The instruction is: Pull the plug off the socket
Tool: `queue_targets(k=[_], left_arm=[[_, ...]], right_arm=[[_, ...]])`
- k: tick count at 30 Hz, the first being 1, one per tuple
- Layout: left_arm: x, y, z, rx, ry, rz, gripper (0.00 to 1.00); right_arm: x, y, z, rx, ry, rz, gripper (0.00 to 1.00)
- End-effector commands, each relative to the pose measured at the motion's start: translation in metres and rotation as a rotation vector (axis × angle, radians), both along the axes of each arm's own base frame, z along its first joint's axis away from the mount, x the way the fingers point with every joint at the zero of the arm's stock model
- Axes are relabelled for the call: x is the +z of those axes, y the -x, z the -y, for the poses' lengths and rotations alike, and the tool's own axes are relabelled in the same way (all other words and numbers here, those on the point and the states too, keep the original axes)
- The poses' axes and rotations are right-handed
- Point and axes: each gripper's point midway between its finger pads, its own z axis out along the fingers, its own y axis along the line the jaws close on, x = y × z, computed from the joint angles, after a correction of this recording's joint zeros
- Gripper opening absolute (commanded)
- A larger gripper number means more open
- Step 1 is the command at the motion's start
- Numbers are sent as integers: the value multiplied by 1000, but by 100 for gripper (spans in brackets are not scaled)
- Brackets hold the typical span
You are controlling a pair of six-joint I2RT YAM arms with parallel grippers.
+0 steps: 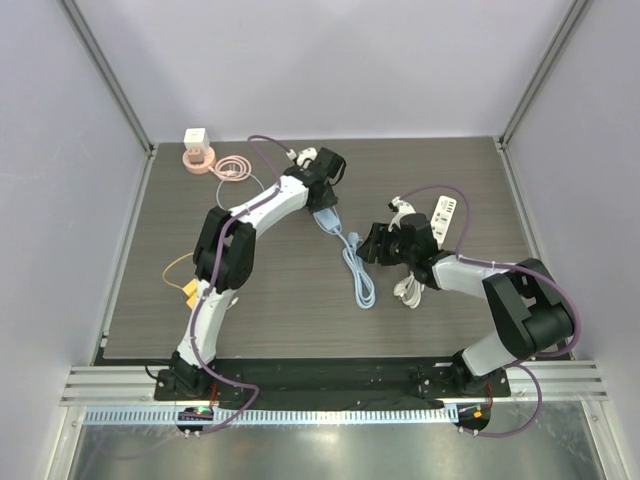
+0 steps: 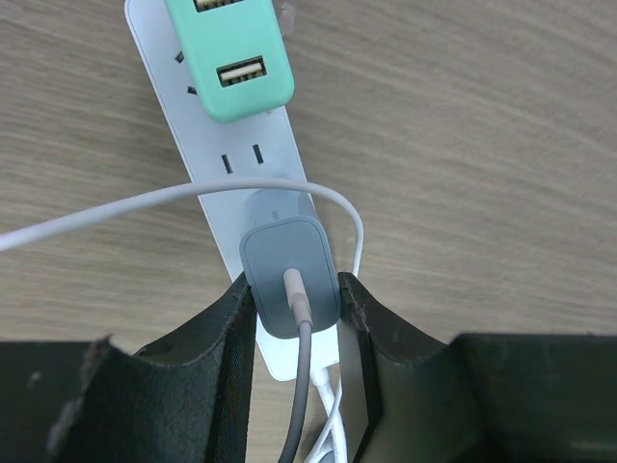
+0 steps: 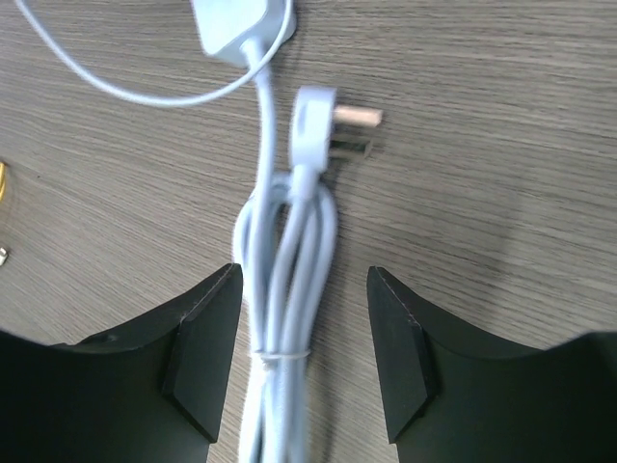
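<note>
One plug [image 2: 289, 256], grey with a grey lead running out of its back, sits seated in the white strip [image 2: 224, 231] near that strip's end; the strip lies flat on the wood-grain surface [image 2: 482, 145]. The left pincer [image 2: 296, 289] is clamped on the plug, one finger against each side; so the grip looks made, while the pull itself is not yet done, since no gap shows between plug and strip. What is left, by this reading, is to draw the plug straight out of its slots; the strip may lift with it, as nothing holds it down.

Further along the strip stands a green adapter [image 2: 236, 53] with two USB ports; a thin white cable [image 2: 116, 207] loops across the strip.

The right pincer [image 3: 304, 280] hangs apart over a tied white cable bundle [image 3: 284, 251], touching nothing; a loose plug [image 3: 313, 111] lies just beyond it.

No brand, label or writing can be read anywhere.
</note>
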Motion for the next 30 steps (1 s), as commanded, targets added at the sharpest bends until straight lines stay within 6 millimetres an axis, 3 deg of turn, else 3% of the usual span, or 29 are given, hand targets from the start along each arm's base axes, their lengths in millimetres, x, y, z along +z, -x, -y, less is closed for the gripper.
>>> queue_targets(k=[1, 10, 11, 17, 21, 22, 25, 30], left_arm=[[33, 26, -13, -86, -61, -3, 0], [17, 76, -1, -190, -19, -86, 0], [18, 79, 1, -199, -12, -87, 0], [20, 96, 15, -258, 32, -102, 0], [22, 100, 14, -278, 37, -102, 0], [23, 101, 14, -282, 37, -100, 0], [24, 103, 14, -289, 40, -103, 0], [20, 105, 15, -295, 49, -110, 0]], right_arm=[[26, -11, -3, -7, -29, 84, 60], [37, -20, -23, 47, -89, 43, 66], [33, -19, -24, 51, -85, 14, 67], [46, -32, -47, 81, -170, 3, 63], [29, -25, -70, 155, -169, -11, 60], [24, -22, -76, 165, -151, -2, 55], [-5, -11, -76, 168, -126, -39, 43], [-19, -16, -78, 157, -113, -65, 39]])
